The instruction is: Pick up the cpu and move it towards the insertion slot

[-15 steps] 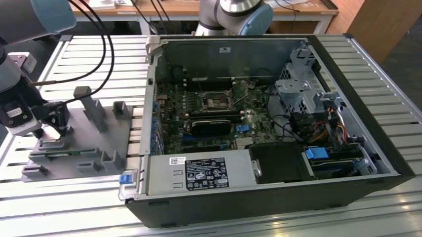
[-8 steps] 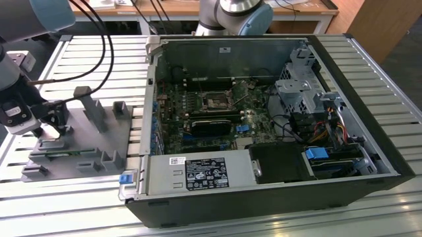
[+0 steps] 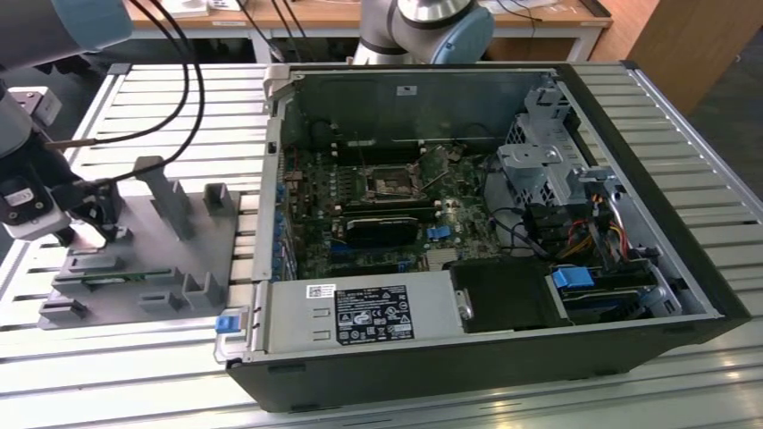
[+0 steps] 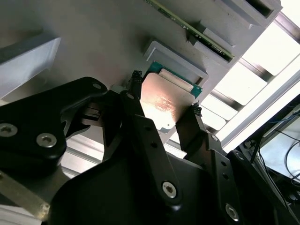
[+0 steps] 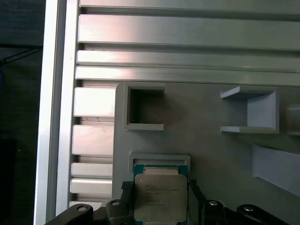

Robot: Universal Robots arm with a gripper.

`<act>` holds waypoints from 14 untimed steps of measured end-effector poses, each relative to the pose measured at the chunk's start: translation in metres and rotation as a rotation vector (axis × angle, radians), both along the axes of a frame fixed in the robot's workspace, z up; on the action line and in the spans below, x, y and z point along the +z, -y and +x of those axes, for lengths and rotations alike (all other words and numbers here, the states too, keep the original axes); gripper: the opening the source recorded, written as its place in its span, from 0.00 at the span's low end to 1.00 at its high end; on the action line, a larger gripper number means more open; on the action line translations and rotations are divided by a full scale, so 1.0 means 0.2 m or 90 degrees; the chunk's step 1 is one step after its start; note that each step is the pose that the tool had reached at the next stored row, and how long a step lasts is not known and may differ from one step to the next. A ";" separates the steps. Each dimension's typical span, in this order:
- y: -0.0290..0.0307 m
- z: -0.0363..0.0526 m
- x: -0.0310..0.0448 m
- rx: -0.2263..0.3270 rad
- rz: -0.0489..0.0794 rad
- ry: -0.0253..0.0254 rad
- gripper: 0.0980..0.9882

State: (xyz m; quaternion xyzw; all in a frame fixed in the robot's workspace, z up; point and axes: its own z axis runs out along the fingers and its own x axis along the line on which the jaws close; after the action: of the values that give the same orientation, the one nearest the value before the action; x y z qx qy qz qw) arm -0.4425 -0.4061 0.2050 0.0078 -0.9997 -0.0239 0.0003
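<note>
My gripper (image 4: 165, 93) clasps the cpu (image 5: 161, 194) by two sides, with the grey pocket rim (image 5: 159, 158) close against a third. In the exterior view I see tall grey posts (image 3: 163, 192) and the case wall (image 3: 274, 161) standing between it and the insertion slot (image 3: 391, 183) (open from above). The drive cage (image 3: 537, 165) crowds the exterior view's right.

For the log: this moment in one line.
gripper: straddling cpu | cpu: at grey fixture | insertion slot: apart, inside computer case

Arm (image 3: 24, 152) is seen at the exterior view's left, tool (image 3: 86, 234) pointed downward. In the second wrist view, fingers (image 4: 140, 123) are pressed against opposite edges of the cpu (image 4: 164, 101).
</note>
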 end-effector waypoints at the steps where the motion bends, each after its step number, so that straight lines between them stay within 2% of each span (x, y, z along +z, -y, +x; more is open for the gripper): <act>1: 0.000 0.000 0.003 0.000 0.000 0.0000 0.50; 14: 0.000 0.000 0.027 0.000 0.000 0.0000 0.50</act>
State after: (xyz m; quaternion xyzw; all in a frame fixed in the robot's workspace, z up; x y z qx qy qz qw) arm -0.4425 -0.4061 0.2104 0.0078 -0.9997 -0.0239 0.0003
